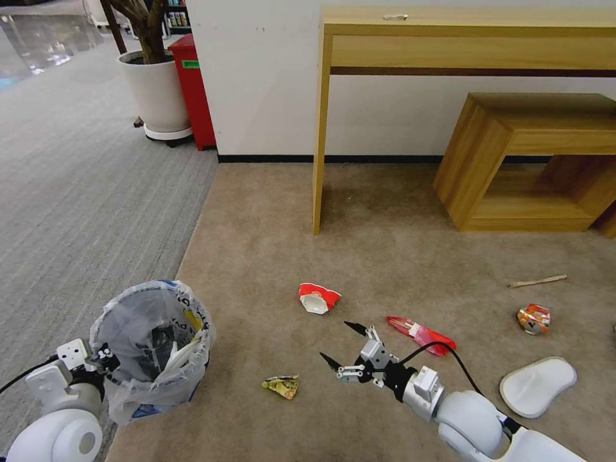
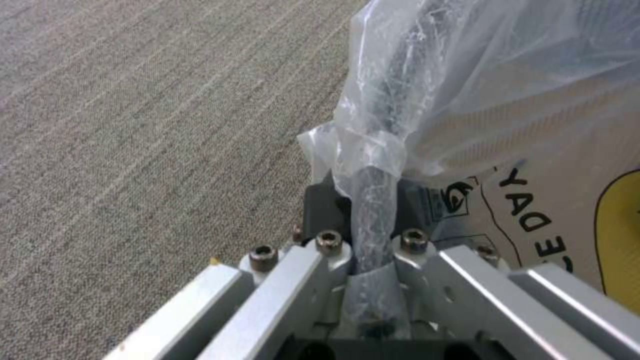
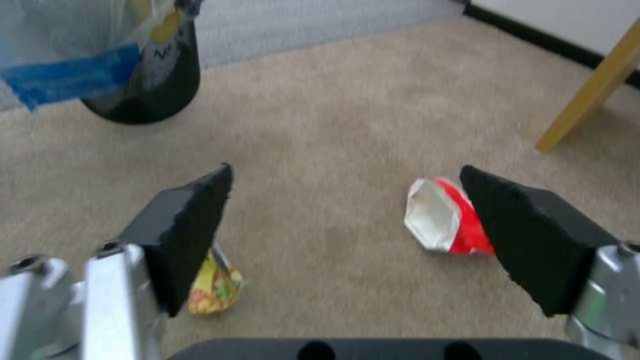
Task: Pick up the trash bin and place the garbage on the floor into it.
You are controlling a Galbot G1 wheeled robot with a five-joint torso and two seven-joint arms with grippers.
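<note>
Here, operator, your floor is two surfaces: grey ribbed carpet on the robot's left, beige short-pile carpet (image 1: 385, 256) ahead, meeting at a straight seam. A white wall with a black skirting closes the far side, with a tall light-wood desk (image 1: 449, 38) and a low wooden open-sided stool (image 1: 532, 154) against it.

The small round trash bin with the crinkled clear plastic liner (image 1: 154, 350) stands upright at the seam, mouth upward, long axis vertical. Your left gripper (image 2: 373, 235) is clamped on its rim – bag film and dark rim pinched between the fingers.

Your right gripper (image 1: 348, 350) hovers above the beige carpet with its black pads spread wide, holding nothing, pointing toward the bin side. Between and beyond its pads lie a crumpled yellow wrapper (image 1: 281, 386) and a crushed red-and-white paper cup (image 1: 318, 298) – well apart from each other. A flat red wrapper (image 1: 420, 335) lies just beside the wrist. To the robot's right rest a crushed orange can (image 1: 534, 319), a white slipper (image 1: 538, 386) and a thin wooden stick (image 1: 538, 281).
</note>
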